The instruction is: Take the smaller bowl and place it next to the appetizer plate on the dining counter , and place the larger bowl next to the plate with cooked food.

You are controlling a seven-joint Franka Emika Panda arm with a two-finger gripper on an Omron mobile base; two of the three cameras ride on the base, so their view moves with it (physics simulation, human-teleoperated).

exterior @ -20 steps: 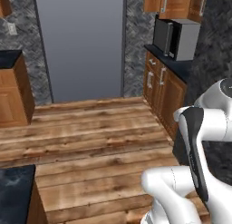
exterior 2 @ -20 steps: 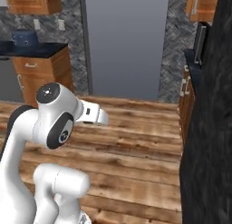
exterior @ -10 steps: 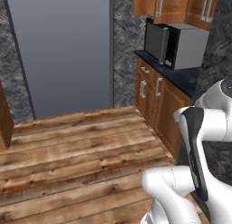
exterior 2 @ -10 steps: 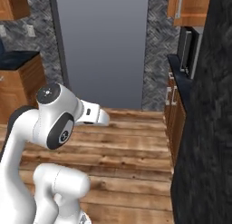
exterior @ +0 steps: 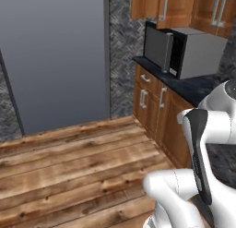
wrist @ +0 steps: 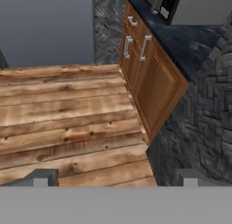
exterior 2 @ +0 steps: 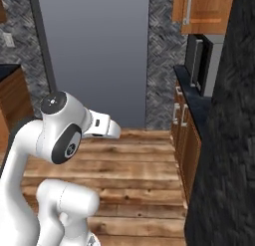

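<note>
Filling the upper left of both base views is a tall, flat grey panel (exterior: 55, 56) with a smooth matte face, framed by dark herringbone stone wall (exterior: 120, 42). Below it runs a wooden plank floor (exterior: 73, 171) — warm brown boards with strong grain and darker seams, seen in the hand view too across the left and centre.

At the upper right of the left base view sits a boxy grey microwave (exterior: 184, 49) with a dark door, resting on a dark speckled countertop (exterior: 193, 86) over brown wooden cabinets (exterior: 159, 111) with slim metal handles. More wooden cabinets (exterior: 184, 8) hang above it.

The white arm (exterior 2: 60, 135), rounded and glossy with dark joint discs, curves up from the lower left of the right base view. The gripper (wrist: 115, 178) shows at the bottom of the hand view as two small grey finger tips set far apart — released, with nothing between them.

None of the bowls, plates or the dining counter can be made out from these angles.
</note>
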